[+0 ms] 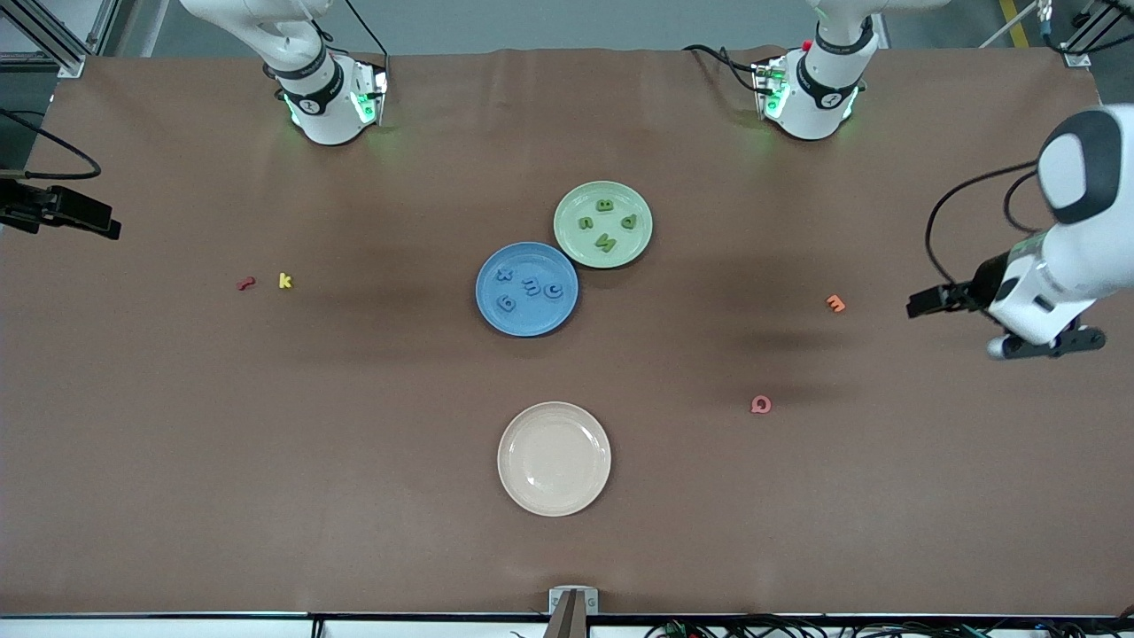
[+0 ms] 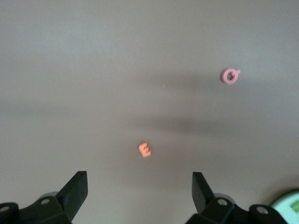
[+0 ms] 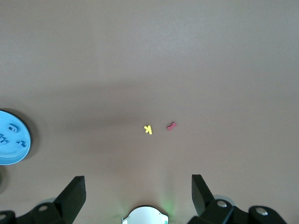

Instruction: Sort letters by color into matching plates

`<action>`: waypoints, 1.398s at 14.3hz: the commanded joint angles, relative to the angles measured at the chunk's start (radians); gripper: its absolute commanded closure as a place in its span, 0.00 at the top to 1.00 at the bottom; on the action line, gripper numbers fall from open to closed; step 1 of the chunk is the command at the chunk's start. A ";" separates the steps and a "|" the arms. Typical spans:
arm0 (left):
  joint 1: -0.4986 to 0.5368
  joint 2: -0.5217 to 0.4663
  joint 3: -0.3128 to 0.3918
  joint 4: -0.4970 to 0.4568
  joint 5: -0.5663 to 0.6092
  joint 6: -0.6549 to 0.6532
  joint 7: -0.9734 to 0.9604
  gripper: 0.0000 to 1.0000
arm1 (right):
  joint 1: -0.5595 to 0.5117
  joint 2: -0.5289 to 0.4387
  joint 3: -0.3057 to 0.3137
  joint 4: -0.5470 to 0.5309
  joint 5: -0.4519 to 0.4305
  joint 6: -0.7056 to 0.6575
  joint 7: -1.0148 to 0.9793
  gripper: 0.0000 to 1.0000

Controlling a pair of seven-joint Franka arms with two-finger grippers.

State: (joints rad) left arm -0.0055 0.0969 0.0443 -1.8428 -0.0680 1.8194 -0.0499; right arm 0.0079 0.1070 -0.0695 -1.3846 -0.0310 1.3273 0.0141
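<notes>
Four small blue foam letters (image 1: 529,288) lie in the glossy blue plate (image 1: 489,306), four green ones (image 1: 605,223) in the pale green plate (image 1: 567,239) touching it. Left end effector (image 2: 139,190) and right end effector (image 3: 138,192), fingers apart, empty, hover over bare worktop (image 1: 354,443) at their own ends.

Your brown worktop (image 1: 266,461) carries blue plate (image 1: 496,310), green plate (image 1: 573,248) mid-worktop, cream plate (image 1: 554,458) toward the front edge, and scattered stray letters.

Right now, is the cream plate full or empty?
Empty. The cream plate shows only its bare glossy surface; no letters lie on it.
</notes>
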 commanded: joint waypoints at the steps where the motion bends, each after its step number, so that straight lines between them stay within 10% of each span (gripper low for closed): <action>1: -0.008 -0.149 0.009 -0.056 -0.015 -0.083 0.016 0.99 | -0.014 -0.047 0.004 -0.045 0.023 0.003 -0.011 1.00; 13: 0.108 -0.371 -0.109 -0.050 0.051 -0.192 0.027 0.99 | -0.045 -0.139 0.027 -0.094 0.025 0.046 -0.014 1.00; 20: 0.027 -0.252 -0.077 0.140 0.053 -0.192 0.030 0.99 | -0.049 -0.219 0.024 -0.218 0.048 0.125 -0.016 1.00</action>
State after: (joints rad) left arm 0.0598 -0.2325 -0.0567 -1.8090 -0.0304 1.6376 -0.0389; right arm -0.0206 -0.0335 -0.0581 -1.5050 -0.0102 1.4162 0.0102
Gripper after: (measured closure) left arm 0.009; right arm 0.000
